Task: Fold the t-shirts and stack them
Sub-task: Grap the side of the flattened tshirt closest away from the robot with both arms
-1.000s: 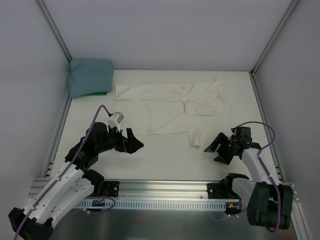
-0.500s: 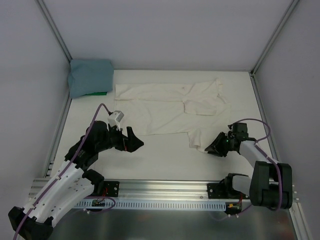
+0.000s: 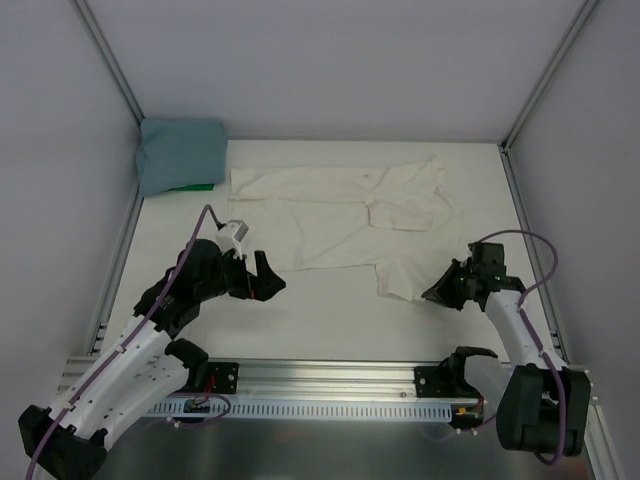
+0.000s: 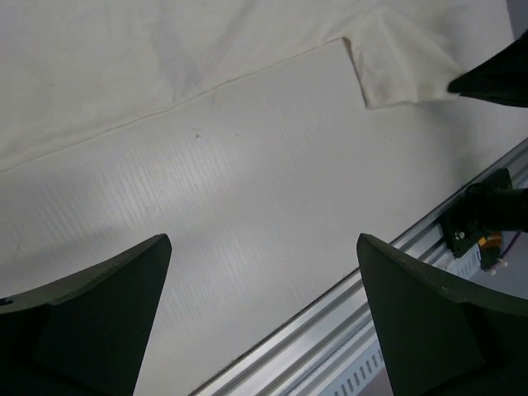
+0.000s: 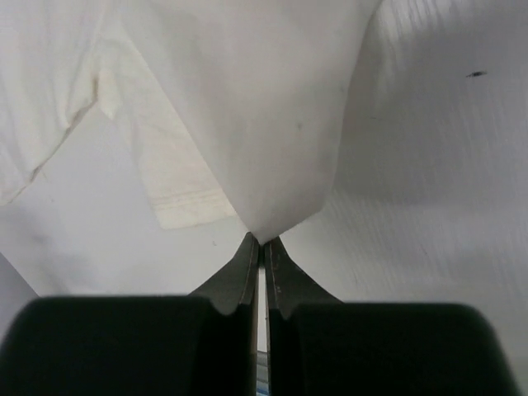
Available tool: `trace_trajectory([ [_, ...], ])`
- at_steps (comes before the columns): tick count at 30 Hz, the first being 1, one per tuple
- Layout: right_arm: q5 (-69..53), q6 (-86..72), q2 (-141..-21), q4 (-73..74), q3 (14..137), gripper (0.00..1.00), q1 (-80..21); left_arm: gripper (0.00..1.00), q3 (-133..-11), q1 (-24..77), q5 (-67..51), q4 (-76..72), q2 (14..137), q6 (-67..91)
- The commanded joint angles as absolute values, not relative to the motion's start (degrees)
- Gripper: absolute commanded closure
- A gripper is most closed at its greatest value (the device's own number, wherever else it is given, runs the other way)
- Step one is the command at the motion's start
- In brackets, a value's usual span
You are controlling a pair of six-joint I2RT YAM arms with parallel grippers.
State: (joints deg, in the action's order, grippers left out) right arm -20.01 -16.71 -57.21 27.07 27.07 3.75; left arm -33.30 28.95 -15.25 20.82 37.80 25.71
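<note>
The cream t-shirt (image 3: 340, 215) lay spread flat across the middle of the table (image 3: 330, 320), its long axis running left to right. The teal t-shirt (image 3: 180, 155) sat folded in the far left corner. The right gripper (image 5: 261, 241) was pressed together on the cream shirt's near right corner, so the cloth stretched away from it to the far left. The left gripper (image 3: 268, 280) was spread, holding nothing, just short of the near hem. No label or writing could be read.
</note>
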Motion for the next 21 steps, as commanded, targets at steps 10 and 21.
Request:
trace_trajectory([
  [10, -18.2, -14.8, -53.7, 35.6, 35.5, 1.0, 3.4, 0.03, -39.2, 26.1, 13.1, 29.7, 63.5, 27.0],
  [21, -19.8, -13.7, -53.9, 35.5, 35.2, 1.0, 3.7, 0.04, -35.1, 16.4, 8.0, 16.5, 66.7, 27.7],
])
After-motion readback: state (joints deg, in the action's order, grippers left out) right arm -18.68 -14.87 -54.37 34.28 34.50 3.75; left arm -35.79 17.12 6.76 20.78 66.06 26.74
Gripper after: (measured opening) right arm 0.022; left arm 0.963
